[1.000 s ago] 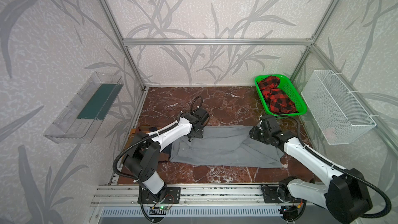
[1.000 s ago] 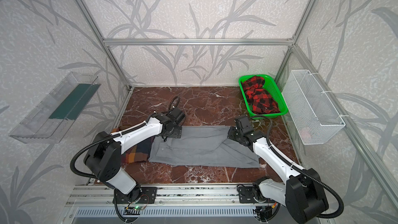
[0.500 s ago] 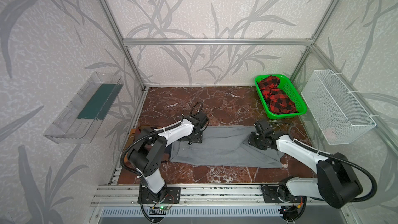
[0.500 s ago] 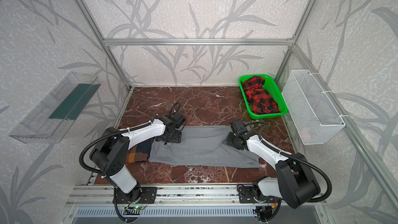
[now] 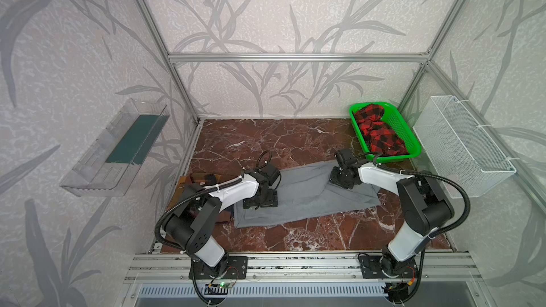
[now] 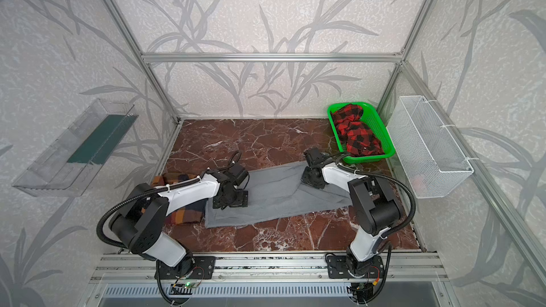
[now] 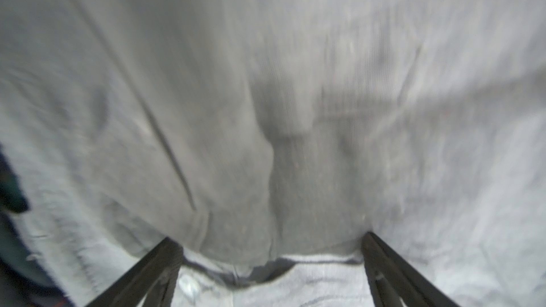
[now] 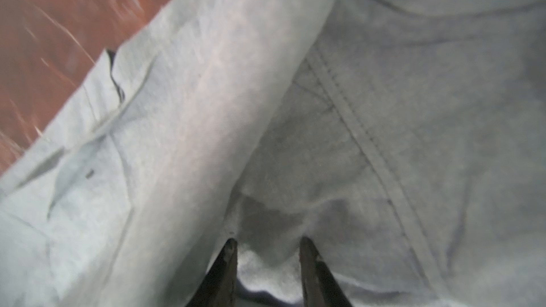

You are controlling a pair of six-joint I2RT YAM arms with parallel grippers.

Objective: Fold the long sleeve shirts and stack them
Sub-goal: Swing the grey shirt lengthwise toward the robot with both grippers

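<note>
The grey cloth shirt looks limp; pinch an edge. The left gripper gapes open; the right gripper is unclear.

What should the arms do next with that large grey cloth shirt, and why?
Probably close both sets of jaws. The left gripper stands wide open and the right gripper partly open, each down on the grey cloth shirt with fabric between its fingers, so pinching would secure it for folding.
</note>
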